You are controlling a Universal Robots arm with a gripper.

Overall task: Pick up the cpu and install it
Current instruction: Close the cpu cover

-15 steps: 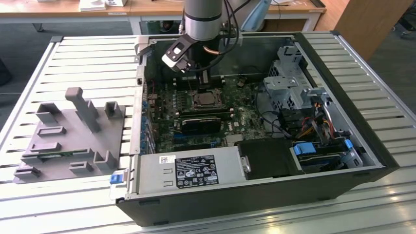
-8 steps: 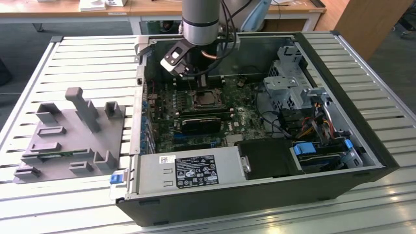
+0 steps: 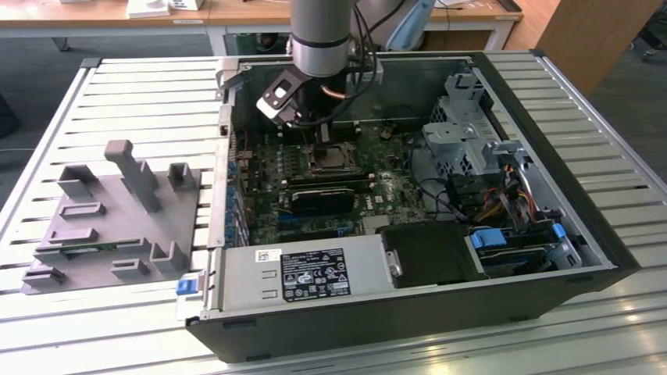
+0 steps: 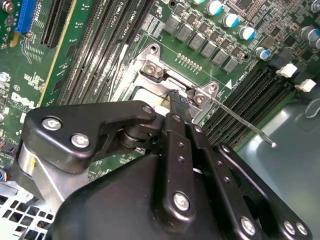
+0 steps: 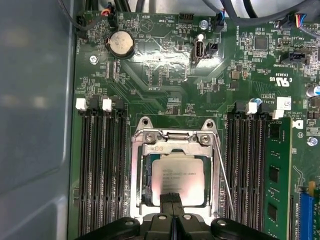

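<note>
Hanging over the steel-framed socket [image 5: 137, 170]
The black gripper [image 5: 172, 196], pinched together on nothing, sits by the edge of the flat square silver-topped cpu [image 5: 178, 176], which lies level inside that socket, apparently seated for installation.

Exterior view: the work surface is a pale grey slatted metal table [image 3: 125, 101], its bars running from nine o'clock across to three o'clock, with strong light glaring white off the slats between four and six o'clock. Behind it, from eleven to one o'clock, stands a light wooden desk [image 3: 250, 14] on white legs, carrying white boxes [image 3: 156, 8] at eleven o'clock. A wooden panel [image 3: 583, 39] rises between one and two o'clock, and dark grey floor [image 3: 31, 70] shows at ten o'clock and again at two o'clock.
</note>
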